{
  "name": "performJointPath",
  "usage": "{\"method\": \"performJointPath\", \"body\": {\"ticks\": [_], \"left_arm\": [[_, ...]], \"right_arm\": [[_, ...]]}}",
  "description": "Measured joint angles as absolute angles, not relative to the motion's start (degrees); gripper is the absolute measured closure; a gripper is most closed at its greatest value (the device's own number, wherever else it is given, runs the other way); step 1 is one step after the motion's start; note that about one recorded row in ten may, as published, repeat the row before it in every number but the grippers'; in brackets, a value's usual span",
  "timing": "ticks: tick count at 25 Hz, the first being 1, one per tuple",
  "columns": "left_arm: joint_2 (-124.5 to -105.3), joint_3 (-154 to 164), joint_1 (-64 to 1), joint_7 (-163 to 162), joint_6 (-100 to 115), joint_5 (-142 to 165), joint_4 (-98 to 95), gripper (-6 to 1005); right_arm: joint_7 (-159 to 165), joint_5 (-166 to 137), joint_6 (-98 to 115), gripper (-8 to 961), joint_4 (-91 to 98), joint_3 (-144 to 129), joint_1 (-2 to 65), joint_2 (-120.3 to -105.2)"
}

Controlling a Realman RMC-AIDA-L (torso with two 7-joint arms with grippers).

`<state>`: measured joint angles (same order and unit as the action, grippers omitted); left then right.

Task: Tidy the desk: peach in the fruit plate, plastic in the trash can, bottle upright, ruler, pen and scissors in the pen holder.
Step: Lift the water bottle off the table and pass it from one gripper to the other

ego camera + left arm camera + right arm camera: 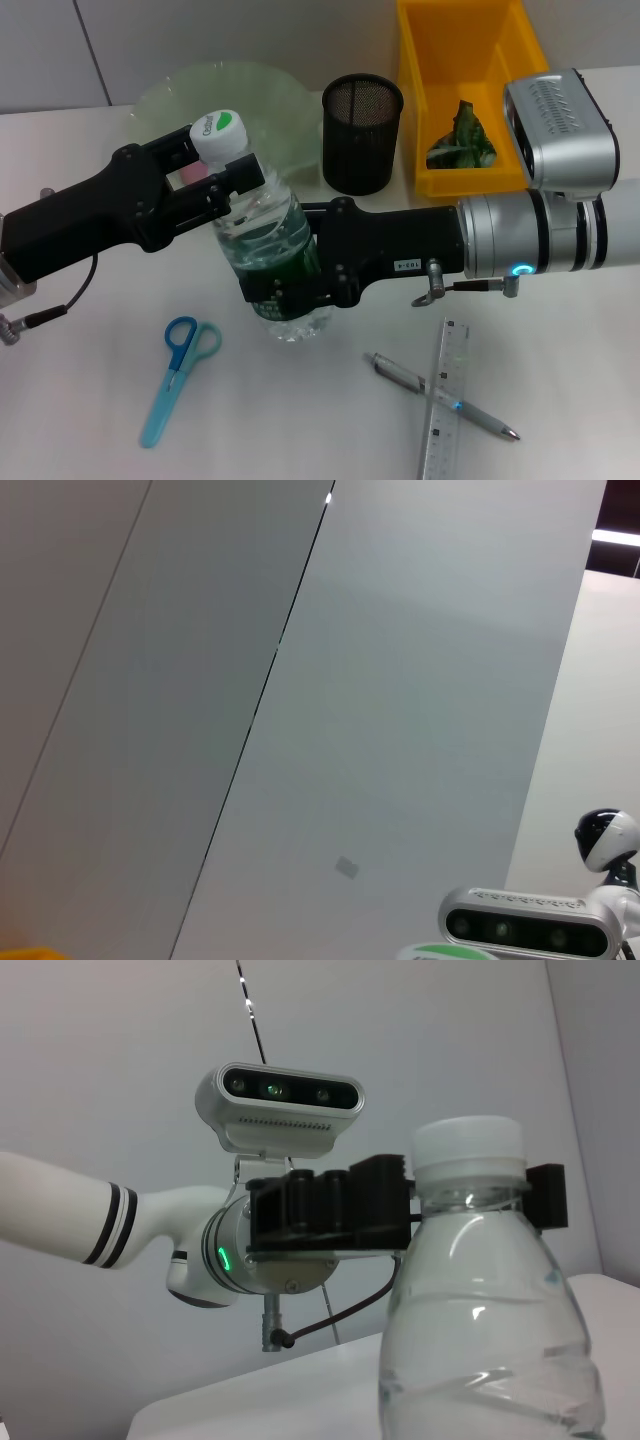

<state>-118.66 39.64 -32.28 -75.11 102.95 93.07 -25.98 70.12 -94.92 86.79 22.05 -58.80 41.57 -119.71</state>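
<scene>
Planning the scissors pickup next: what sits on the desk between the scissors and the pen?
In the head view, between the scissors and the pen there is only bare desk; the bottle is held in the air just behind that stretch.

The bottle (272,262) is held upright a little left of the centre of the head view, above the desk (80,400). Behind it, along the upper edge, sit the fruit plate (270,95) at left, the pen holder (361,133) in the middle and the trash can (470,90) at right. The scissors (178,378) lie at lower left. At lower right a pen (440,396) lies crossed with the ruler (442,402).
</scene>
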Motion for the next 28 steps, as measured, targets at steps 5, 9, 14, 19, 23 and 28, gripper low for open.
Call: {"method": "performJointPath", "body": {"ticks": [5, 9, 14, 19, 23, 28], "left_arm": [[-118.65, 39.64, -32.26, -74.96, 102.85, 93.04, -25.55, 294], [-118.59, 39.64, -32.31, -74.96, 102.76, 93.03, -25.3, 458], [-118.57, 39.64, -32.31, -74.96, 102.67, 93.04, -25.3, 485], [-118.56, 39.64, -32.27, -74.97, 102.44, 93.07, -25.31, 520], [-118.56, 39.81, -32.29, -75.02, 102.25, 93.27, -25.32, 561], [-118.56, 39.89, -32.28, -75.18, 102.14, 93.24, -25.32, 558]], "right_arm": [[70.12, -94.92, 86.82, 218, 21.58, -58.86, 41.6, -119.71], [70.0, -94.92, 86.81, 217, 21.44, -58.88, 41.65, -119.71], [69.98, -94.92, 86.82, 218, 21.44, -58.89, 41.66, -119.7], [69.96, -94.92, 86.82, 218, 21.44, -58.89, 41.66, -119.71], [69.89, -94.93, 86.8, 218, 21.44, -58.89, 41.66, -119.71], [69.79, -94.95, 86.83, 218, 21.52, -58.91, 41.66, -119.7]]}}
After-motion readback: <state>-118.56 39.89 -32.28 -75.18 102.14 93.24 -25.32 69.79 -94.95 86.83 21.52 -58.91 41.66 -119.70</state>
